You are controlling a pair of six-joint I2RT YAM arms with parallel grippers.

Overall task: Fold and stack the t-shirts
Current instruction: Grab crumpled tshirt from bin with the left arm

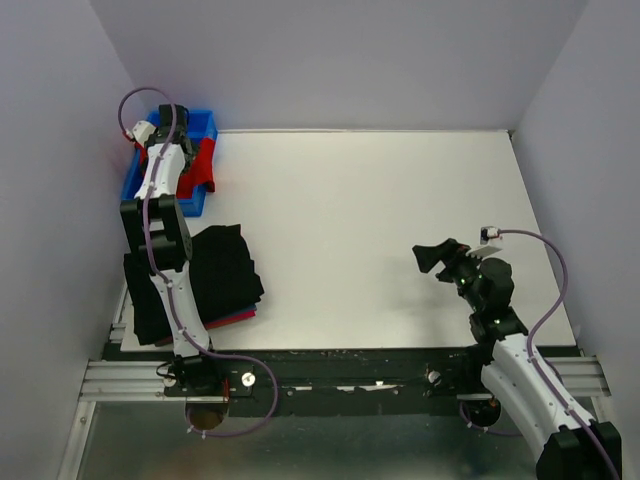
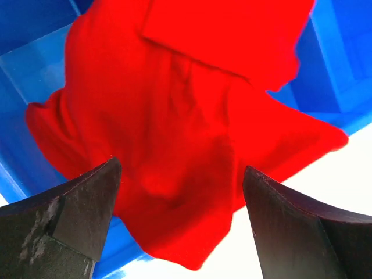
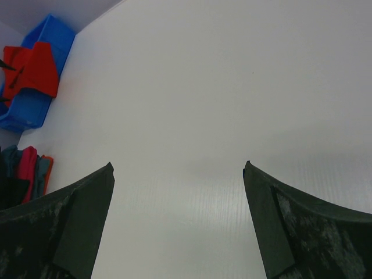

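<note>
I was working over a plain white table [image 1: 400,230] boxed in by pale lilac-grey walls [image 1: 350,60] on the left, right and far sides. An aluminium rail [image 1: 330,365] ran along the near edge, with both arm bases bolted to it.

In the far left corner sat a blue plastic bin [image 1: 200,125]. The bright red t-shirt [image 2: 174,116] lay crumpled inside it, with one part spilling over the bin's wall onto the white surface. From the left wrist camera, the cloth filled most of the view, creased and unfolded.

The left arm [image 1: 165,240] stretched from its base straight up the left side. In the overhead view it crossed over the stack of folded black t-shirts [image 1: 225,265] and hid part of it. A dark-red folded shirt [image 1: 240,316] showed as a thin edge under the stack's near right corner. The left gripper [image 2: 181,168] hung above the red shirt with its fingers spread wide and nothing pinched between them. I couldn't tell whether the tips touched the cloth.

The right gripper [image 3: 177,168] was well apart from all the clothing, over bare table on the right side. Its fingers were parted and it held nothing. Its wrist camera looked across the tabletop to the bin and the stack's edge at far left. A purple cable [image 1: 548,300] looped beside the right arm.
</note>
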